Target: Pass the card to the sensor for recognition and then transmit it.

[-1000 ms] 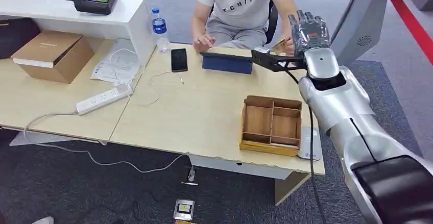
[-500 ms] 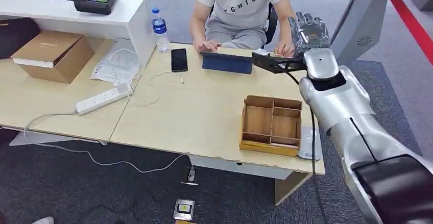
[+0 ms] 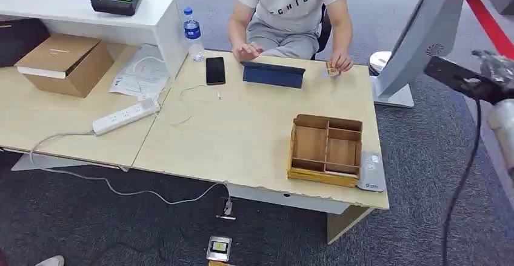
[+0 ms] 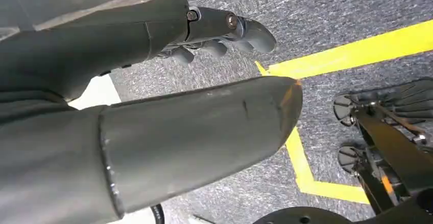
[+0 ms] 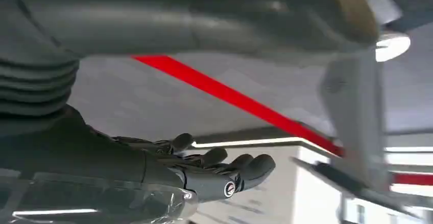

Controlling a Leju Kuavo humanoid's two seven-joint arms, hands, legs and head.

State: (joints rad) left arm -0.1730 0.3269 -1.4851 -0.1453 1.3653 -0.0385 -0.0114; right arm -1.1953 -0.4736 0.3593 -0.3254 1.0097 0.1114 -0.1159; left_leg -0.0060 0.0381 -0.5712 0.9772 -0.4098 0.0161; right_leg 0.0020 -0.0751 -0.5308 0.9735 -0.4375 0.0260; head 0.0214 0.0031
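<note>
Card lies on the far edge of the table, under the fingers of a seated person's hand, well away from the robot's right hand, which sits at the right border of the head view, blurred, off the table's side. In the right wrist view that right hand holds nothing, its fingers stretched out and apart from the thick thumb. The left hand hangs over grey carpet with yellow floor tape; its fingers are loosely curled and spaced from the thumb, with nothing between them. In front of the card, nearer the table's front edge, stands a wooden divided tray, and just beside it a flat grey card reader. Beyond the tray, near the person, a dark blue tablet case and a black phone rest on the tabletop.
</note>
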